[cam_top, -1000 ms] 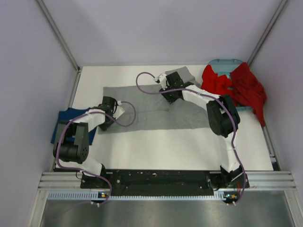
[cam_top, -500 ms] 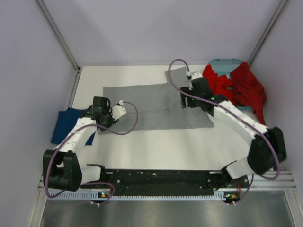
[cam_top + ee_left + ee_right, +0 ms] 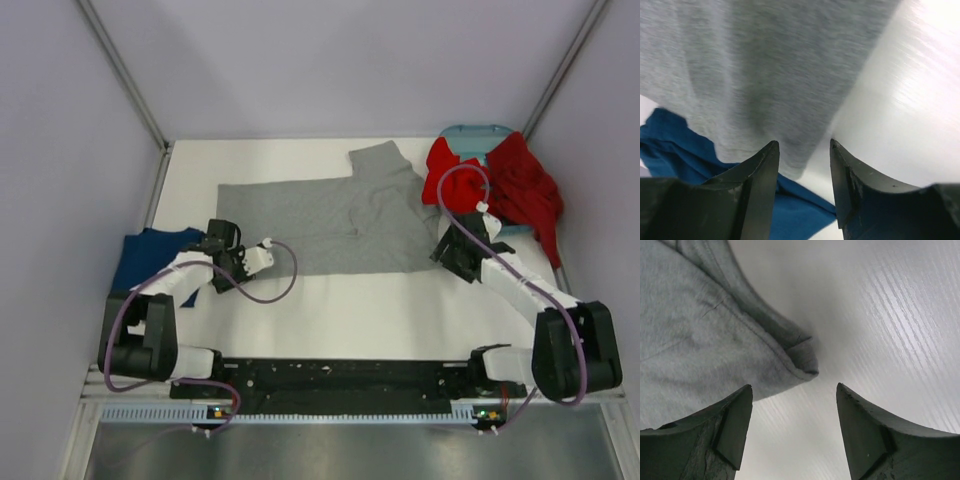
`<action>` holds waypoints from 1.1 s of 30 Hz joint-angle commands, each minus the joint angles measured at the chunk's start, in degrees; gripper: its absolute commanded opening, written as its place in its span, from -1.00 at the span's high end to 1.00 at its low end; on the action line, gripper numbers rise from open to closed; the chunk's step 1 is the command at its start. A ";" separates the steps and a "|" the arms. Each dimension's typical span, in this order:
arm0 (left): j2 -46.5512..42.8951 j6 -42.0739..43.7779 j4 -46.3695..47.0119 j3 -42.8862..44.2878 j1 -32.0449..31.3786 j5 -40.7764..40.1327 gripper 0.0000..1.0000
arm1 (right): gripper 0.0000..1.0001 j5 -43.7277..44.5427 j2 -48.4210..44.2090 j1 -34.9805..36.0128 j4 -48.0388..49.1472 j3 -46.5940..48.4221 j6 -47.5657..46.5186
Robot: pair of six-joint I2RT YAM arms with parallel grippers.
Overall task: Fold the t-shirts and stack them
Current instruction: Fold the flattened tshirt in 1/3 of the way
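Plain grey cotton t-shirt (image 3: 320, 225) spread on white tabletop (image 3: 350, 310), left claw (image 3: 804, 146) and right claw (image 3: 794, 389) held open, empty, at its near corners.

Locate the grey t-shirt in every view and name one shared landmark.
Top external: grey t-shirt spread flat mid-table.
Left wrist: grey t-shirt fills upper left, navy shirt lower left.
Right wrist: grey t-shirt upper left, hem corner near centre.
Shared landmark: the white table.

Lab test cell, plain lilac walls (image 3: 60, 150), alu rail (image 3: 340, 408).
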 commanded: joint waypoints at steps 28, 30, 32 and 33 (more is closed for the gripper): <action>-20.80 2.13 -37.17 -1.01 -2.16 9.13 1.00 | 1.00 -14.68 -34.25 -4.10 -51.56 -3.53 27.43; -20.45 2.83 -38.49 -1.27 -2.68 8.17 1.00 | 1.00 -14.68 -34.42 -4.19 -54.38 -1.42 28.66; -19.57 3.27 -39.89 -1.01 -3.04 7.38 0.98 | 0.97 -14.07 -35.12 -4.19 -57.01 0.95 28.92; -19.05 3.53 -41.21 -0.40 -3.12 7.46 0.73 | 0.66 -14.07 -35.39 -4.19 -57.81 2.00 29.01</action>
